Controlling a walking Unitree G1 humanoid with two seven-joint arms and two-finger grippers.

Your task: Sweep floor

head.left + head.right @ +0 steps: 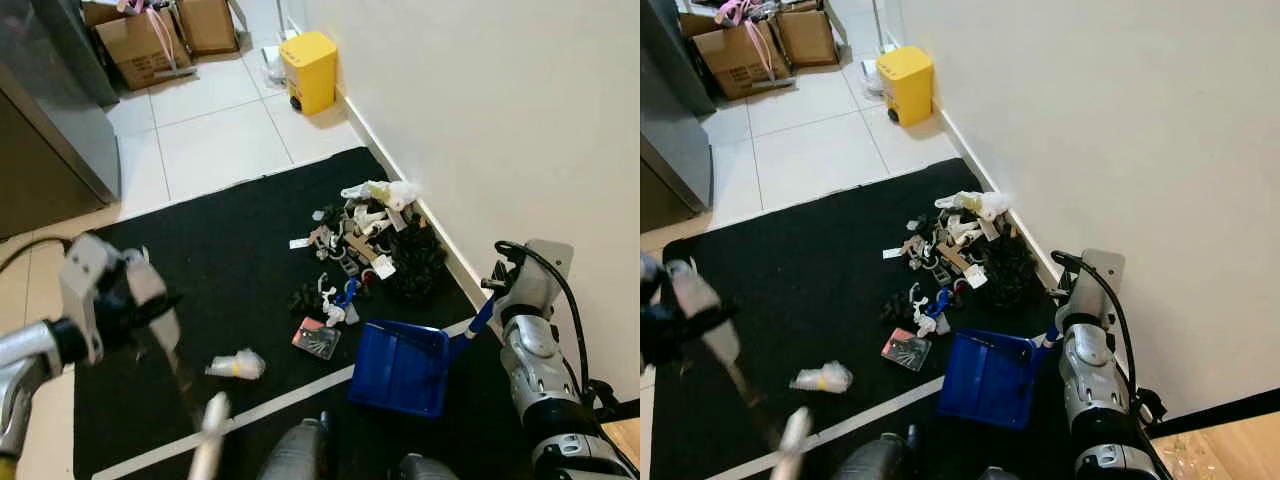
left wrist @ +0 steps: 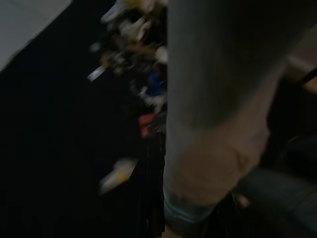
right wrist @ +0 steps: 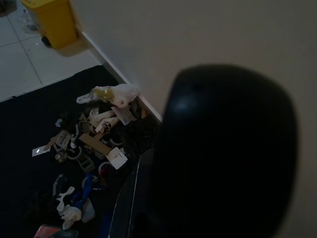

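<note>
From the head views, a heap of small mixed trash [image 1: 365, 245] lies on the black mat [image 1: 230, 260] by the wall. The flat blue plastic dustpan [image 1: 400, 365] sits just beside it, mouth toward the left. The right gripper [image 1: 497, 300] is clamped on its handle.

The left gripper [image 1: 130, 300] is blurred; I cannot tell its jaws. A thin broom stick [image 1: 210, 435] hangs below it, near a stray crumpled white scrap [image 1: 238, 365].

The right wrist view shows the heap by the wall.
</note>
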